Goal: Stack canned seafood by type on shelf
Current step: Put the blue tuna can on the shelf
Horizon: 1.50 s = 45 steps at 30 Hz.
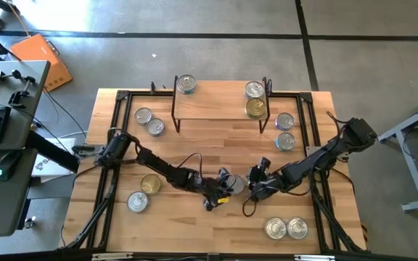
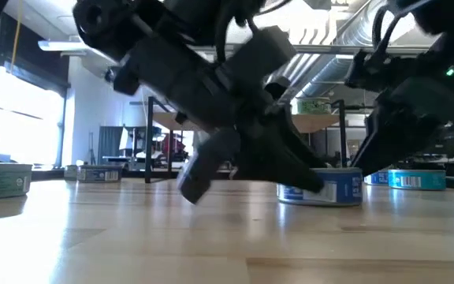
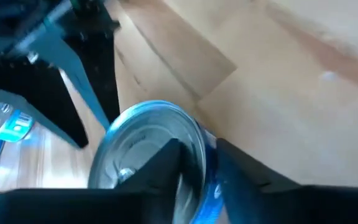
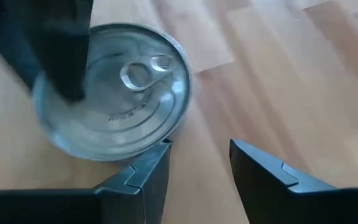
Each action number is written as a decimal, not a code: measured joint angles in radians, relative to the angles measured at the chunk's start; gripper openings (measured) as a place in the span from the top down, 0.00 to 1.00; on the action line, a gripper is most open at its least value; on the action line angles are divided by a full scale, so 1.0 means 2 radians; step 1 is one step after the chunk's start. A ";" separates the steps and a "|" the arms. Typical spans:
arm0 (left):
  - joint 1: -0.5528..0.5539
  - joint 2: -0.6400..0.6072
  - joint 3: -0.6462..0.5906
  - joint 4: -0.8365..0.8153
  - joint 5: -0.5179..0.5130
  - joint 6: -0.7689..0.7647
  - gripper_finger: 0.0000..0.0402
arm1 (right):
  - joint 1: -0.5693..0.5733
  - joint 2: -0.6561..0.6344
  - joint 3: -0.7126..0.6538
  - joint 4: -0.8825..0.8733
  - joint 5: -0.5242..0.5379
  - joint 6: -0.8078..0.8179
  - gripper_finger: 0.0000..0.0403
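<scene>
A: The left gripper [image 3: 194,180] has its jaws pinched across the rim of a silver-topped tin [image 3: 148,155], one finger over the lid, one down the blue side. The right gripper [image 4: 197,171] has its jaws spread with bare wood between them, the same tin just beside one fingertip.

B: Where's that against the shelf [image 1: 216,105]?

A: Well out in front of it, mid-table, between the two grippers.

B: And how's the stacking going?

A: Early, I'd say. One silver tin [image 1: 186,84] sits at the shelf's left end; a silver one [image 1: 253,90] and a gold one [image 1: 255,108] sit at its right end. None are stacked. The rest lie loose on the table around the shelf: a pair to its left, a pair to its right, more out front.

B: Which way does the held tin point?

A: Its short axis points straight up; in the low view the tin sits flat on the table. Its pull tab [image 4: 145,71] shows on top.
</scene>
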 joint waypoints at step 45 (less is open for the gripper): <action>-0.007 -0.100 -0.001 -0.103 0.047 -0.179 1.00 | 0.071 0.130 0.046 0.202 0.106 -0.302 0.44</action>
